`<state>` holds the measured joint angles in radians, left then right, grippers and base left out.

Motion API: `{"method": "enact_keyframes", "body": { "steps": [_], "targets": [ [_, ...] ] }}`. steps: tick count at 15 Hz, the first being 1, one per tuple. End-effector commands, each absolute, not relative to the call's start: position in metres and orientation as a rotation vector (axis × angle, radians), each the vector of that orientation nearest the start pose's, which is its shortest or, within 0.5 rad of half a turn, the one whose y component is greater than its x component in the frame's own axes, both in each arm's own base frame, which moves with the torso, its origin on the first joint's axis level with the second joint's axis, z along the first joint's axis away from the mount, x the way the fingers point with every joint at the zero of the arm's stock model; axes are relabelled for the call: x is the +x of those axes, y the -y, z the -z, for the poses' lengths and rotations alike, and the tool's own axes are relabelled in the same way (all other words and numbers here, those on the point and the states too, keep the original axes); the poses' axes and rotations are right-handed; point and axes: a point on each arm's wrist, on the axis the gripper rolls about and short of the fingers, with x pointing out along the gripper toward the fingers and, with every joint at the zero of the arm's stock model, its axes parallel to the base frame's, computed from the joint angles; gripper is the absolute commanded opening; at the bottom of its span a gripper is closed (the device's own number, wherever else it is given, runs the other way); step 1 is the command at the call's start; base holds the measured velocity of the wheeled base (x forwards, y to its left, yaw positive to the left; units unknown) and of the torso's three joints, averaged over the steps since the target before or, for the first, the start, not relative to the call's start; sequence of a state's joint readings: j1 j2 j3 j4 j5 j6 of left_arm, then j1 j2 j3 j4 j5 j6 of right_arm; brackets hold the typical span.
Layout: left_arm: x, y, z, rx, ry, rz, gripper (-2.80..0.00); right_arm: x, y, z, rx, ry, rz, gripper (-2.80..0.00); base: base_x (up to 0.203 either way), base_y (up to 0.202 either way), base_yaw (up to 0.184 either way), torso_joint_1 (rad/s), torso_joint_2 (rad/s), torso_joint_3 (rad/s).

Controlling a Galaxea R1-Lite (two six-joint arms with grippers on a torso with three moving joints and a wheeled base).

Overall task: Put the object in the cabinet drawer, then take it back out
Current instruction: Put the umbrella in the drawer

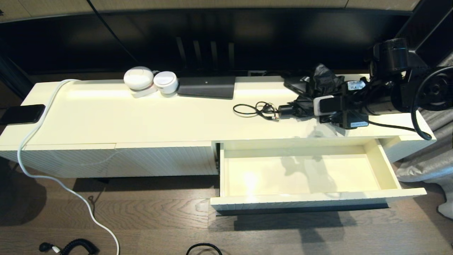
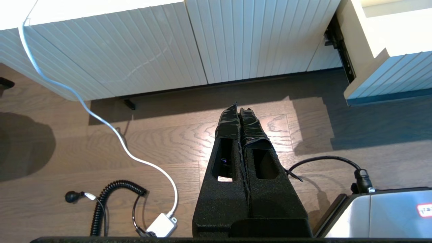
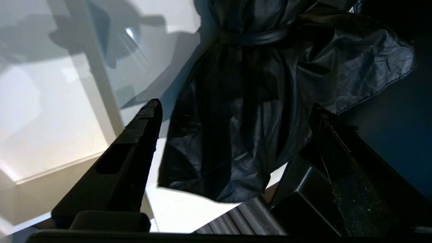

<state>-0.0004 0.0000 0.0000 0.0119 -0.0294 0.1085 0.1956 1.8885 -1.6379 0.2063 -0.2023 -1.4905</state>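
Note:
The object [image 1: 320, 79] is a black fabric bundle bound by a strap, like a folded umbrella, and it lies on the cabinet top at the back right. In the right wrist view the object [image 3: 243, 111] fills the space between my right gripper's [image 3: 235, 105] fingers, which stand wide apart on either side of it, so the gripper is open. My right gripper [image 1: 302, 104] reaches in from the right above the top. The cabinet drawer [image 1: 318, 200] is pulled out below it, and its cream inside holds nothing. My left gripper [image 2: 239, 109] hangs shut over the wooden floor, left of the cabinet drawer [image 2: 388, 71].
On the cabinet top lie a black coiled cable with a plug [image 1: 258, 109], two white round devices [image 1: 150, 79], a dark flat box [image 1: 207, 86] and a phone [image 1: 21, 114] at the left end. A white cable [image 1: 35, 138] runs down to the floor, where more cords [image 2: 111, 199] lie.

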Motion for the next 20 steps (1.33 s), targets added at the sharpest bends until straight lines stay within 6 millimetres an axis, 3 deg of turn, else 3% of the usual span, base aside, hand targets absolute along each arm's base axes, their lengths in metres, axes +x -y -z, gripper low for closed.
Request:
{"method": "enact_keyframes", "body": {
  "steps": [1, 10, 20],
  "targets": [
    [-0.023, 0.001, -0.074, 0.109, -0.011, 0.033, -2.80, 0.390, -0.067, -0.256, -1.565, -0.393, -0.337, 0.00, 0.000, 0.000, 0.000, 0.000, 0.00, 0.000],
    [-0.023, 0.001, -0.074, 0.109, -0.011, 0.031, -2.80, 0.426, -0.060, -0.258, -1.561, -0.362, -0.268, 0.00, 0.000, 0.000, 0.000, 0.000, 0.00, 0.000],
    [-0.023, 0.001, -0.074, 0.109, -0.011, 0.031, -2.80, 0.435, -0.061, -0.256, -1.556, -0.341, -0.249, 0.00, 0.000, 0.000, 0.000, 0.000, 0.00, 0.000]
  ]
}}
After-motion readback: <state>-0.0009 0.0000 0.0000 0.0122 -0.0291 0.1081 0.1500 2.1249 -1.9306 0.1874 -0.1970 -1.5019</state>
